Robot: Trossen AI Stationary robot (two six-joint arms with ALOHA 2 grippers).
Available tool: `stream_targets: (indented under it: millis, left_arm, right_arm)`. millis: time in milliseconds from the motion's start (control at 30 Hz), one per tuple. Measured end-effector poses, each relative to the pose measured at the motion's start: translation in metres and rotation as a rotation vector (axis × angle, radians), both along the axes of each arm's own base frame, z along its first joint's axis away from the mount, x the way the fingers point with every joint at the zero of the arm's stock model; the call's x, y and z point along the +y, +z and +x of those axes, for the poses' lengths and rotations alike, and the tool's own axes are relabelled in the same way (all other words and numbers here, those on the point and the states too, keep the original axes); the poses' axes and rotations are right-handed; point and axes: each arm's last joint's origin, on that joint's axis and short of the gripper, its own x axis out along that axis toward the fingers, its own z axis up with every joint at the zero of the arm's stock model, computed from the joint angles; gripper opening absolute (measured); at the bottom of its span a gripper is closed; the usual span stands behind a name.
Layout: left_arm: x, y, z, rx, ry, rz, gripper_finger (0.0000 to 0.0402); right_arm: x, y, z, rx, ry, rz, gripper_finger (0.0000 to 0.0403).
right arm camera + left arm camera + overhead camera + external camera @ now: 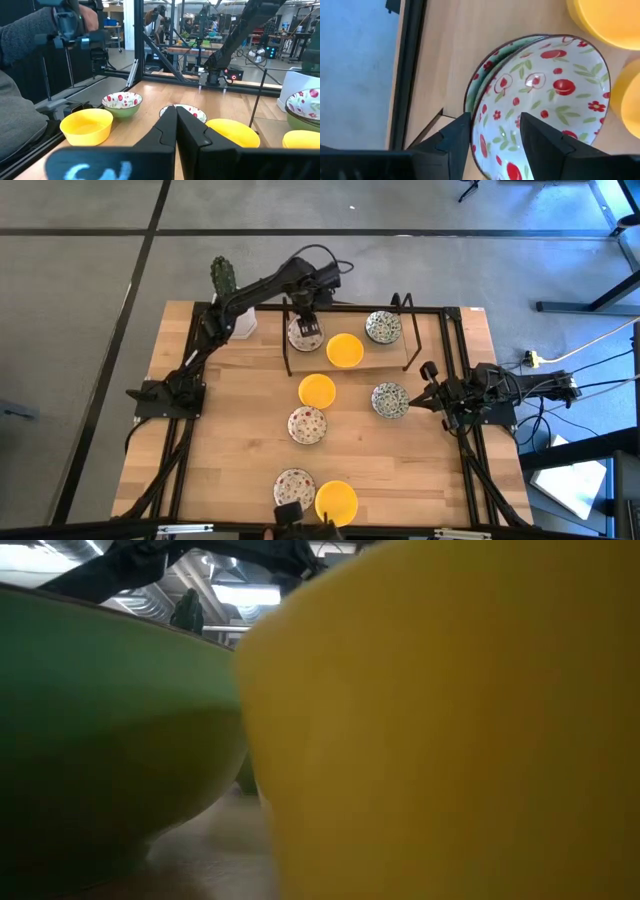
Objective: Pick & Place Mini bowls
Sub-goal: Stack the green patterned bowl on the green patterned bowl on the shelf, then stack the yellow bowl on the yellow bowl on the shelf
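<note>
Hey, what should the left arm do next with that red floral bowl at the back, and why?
Probably close on its rim and pick it up. The left tool stands open astride the rim of the red floral bowl, which looks already stacked on another bowl on the tray, so the grasp seems to come next.

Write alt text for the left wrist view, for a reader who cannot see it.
The left gripper is open, its two dark fingers straddling the rim of a white bowl with red floral speckles. That bowl sits tilted inside another like it, whose green-sided rim shows beside it, on the wooden table. Parts of two yellow bowls show at the picture's edge.
</note>
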Motion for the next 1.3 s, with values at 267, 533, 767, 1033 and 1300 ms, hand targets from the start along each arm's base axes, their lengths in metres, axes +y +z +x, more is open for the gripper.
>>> stream_targets:
  millis: [267,533,767,1033,1300]
  left_arm:
    - [-0.005,0.018,-0.004,-0.037,0.002,0.073,0.0163]
    - [-0.023,0.011,0.019,-0.033,-0.072,0.245,0.0119]
    - [-0.053,0.004,0.039,-0.114,-0.245,0.172,0.0015]
    - [-0.110,0.056,0.033,-0.448,-0.639,-0.118,0.0001]
    - [-0.151,0.131,-0.030,-0.540,-0.624,-0.063,0.0001]
  right_arm:
    - [0.000,0.000,0.000,0.000,0.001,0.000,0.0006]
    - [0.000,0.000,0.000,0.000,0.001,0.001,0.0006]
    - [0.000,-0.001,0.000,0.007,0.001,0.000,0.0006]
    - [0.000,-0.002,0.000,0.023,0.000,-0.001,0.0006]
    - [0.000,-0.002,0.000,0.026,0.000,0.000,0.0006]
